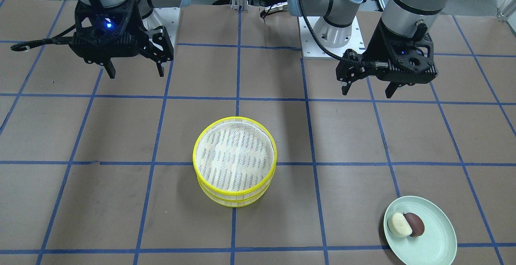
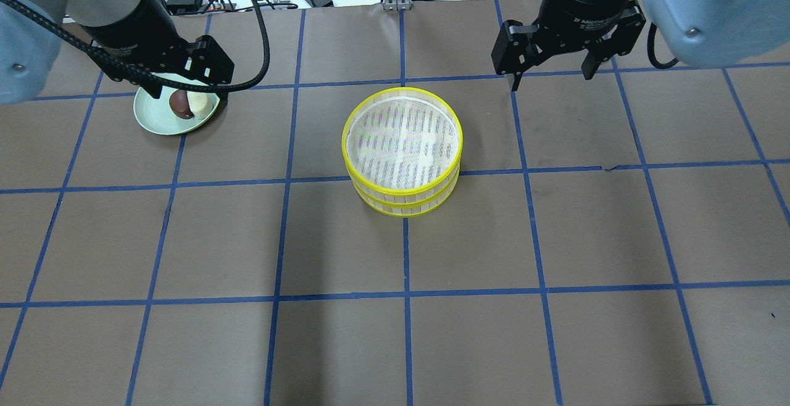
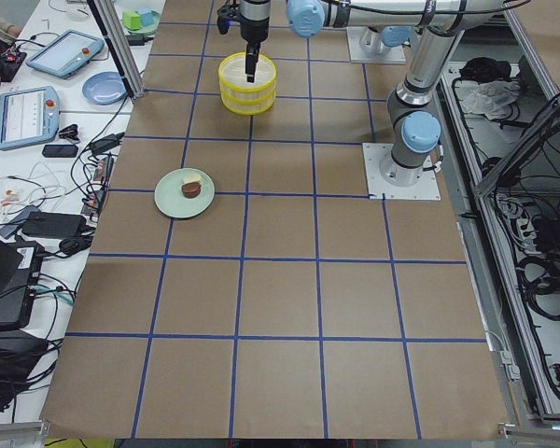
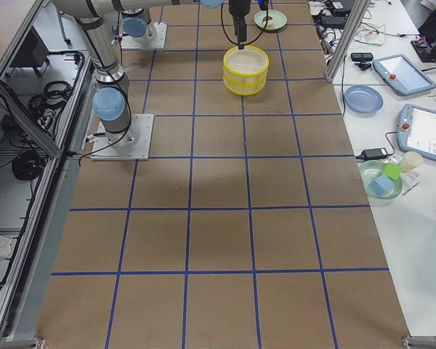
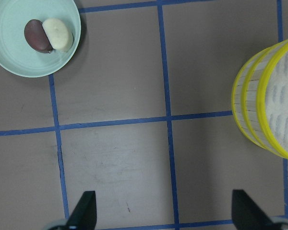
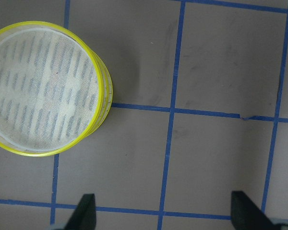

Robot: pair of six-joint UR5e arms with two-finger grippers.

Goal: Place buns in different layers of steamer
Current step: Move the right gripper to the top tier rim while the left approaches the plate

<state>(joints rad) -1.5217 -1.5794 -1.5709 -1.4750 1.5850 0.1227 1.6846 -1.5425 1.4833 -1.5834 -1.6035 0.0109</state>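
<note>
1. Brown paper, taped into a blue grid, covers the surface (image 1: 121, 136). We find every task item resting on it.
2. Yellow-rimmed and white-meshed, the two steamer trays stand stacked near the middle of the surface. The upper tray (image 1: 234, 156) sits squarely on the lower tray (image 1: 235, 201). We see nothing lying on the mesh of the upper tray. The inside of the lower tray is hidden from us.
3. A pale green plate (image 1: 435, 232) lies well apart from the stack, toward the robot's left and on the far side from its base.
4. Both buns are on that plate. The cream-white bun (image 1: 399, 224) and the reddish-brown bun (image 1: 416, 224) lie side by side and touch each other.
5. The left tool (image 1: 367, 92) hangs above the surface with its fingers spread wide and nothing between them. Its wrist view shows the plate at the upper left and the stack at the right edge, with bare surface between the fingers.
6. The right tool (image 1: 136, 73) also hangs clear of the surface, fingers wide apart and empty. Its wrist view shows the stack off to one side, apart from the fingers.
</note>
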